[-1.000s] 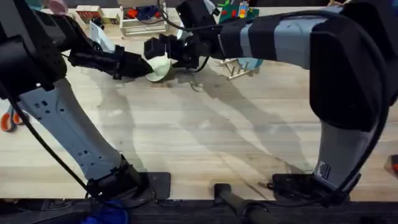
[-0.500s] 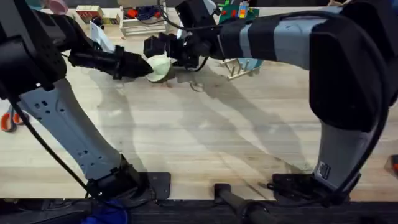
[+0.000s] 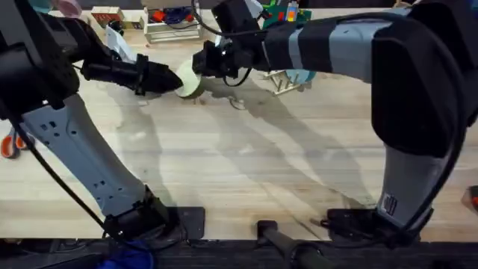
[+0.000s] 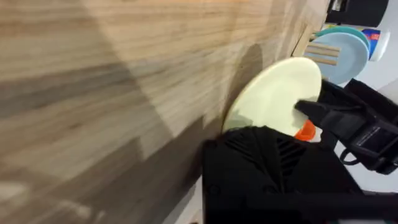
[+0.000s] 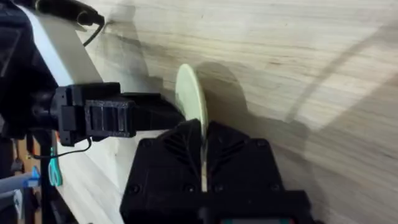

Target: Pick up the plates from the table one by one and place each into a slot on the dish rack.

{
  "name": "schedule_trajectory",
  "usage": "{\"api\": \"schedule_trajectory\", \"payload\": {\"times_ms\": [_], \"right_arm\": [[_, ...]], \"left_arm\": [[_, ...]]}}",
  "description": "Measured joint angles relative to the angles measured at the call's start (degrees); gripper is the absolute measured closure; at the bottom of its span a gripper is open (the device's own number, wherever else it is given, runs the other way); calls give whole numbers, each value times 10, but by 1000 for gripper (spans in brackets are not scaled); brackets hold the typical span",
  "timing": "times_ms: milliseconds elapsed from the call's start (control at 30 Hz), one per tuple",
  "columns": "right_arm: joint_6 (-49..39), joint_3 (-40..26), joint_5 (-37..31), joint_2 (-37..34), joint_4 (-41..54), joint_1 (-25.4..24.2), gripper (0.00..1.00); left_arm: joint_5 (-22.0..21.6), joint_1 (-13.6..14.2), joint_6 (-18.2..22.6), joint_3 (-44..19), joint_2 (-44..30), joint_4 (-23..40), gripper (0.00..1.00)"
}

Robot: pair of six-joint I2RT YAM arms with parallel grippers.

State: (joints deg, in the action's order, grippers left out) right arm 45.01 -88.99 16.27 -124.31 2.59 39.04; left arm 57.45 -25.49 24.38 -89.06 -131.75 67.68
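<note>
**Two grippers meeting on one cream plate**

Gripping the cream-yellow plate from opposite sides, both arms are reaching to the far middle of the table. The left gripper is coming in from the left, the right gripper from the right, and the plate is sitting tilted between them, just above the wood.

In the right wrist view the plate is showing edge-on, running straight into the slit between the right gripper's black fingers, which are pressed against both faces, so that claw is clamped on the plate. Beyond the rim, the left gripper is reaching the plate's far edge, though the contact itself is hidden behind the disc.

In the left wrist view the plate is showing its broad face. The left gripper's black body is covering the lower rim, so its fingertips are hidden, but its fingers appear closed on the plate. The other arm's dark finger is crossing the right part of the disc, with a bit of orange beneath.

Farther right, the teal-blue plate is standing in the dish rack, mostly in plain view in the left wrist view; its slot is hard to make out.
</note>
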Motion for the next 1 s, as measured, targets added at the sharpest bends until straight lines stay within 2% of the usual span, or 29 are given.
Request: {"api": "schedule_trajectory", "payload": {"times_ms": [667,833,1000], "right_arm": [[0,0,2,0,-3,0,973],[-5,0,31,0,0,-7,973],[-38,-1,73,0,30,-17,973]], "left_arm": [[1,0,-2,0,0,-1,960],[-3,0,2,-4,0,12,960],[-33,4,16,-7,8,40,960]]}}
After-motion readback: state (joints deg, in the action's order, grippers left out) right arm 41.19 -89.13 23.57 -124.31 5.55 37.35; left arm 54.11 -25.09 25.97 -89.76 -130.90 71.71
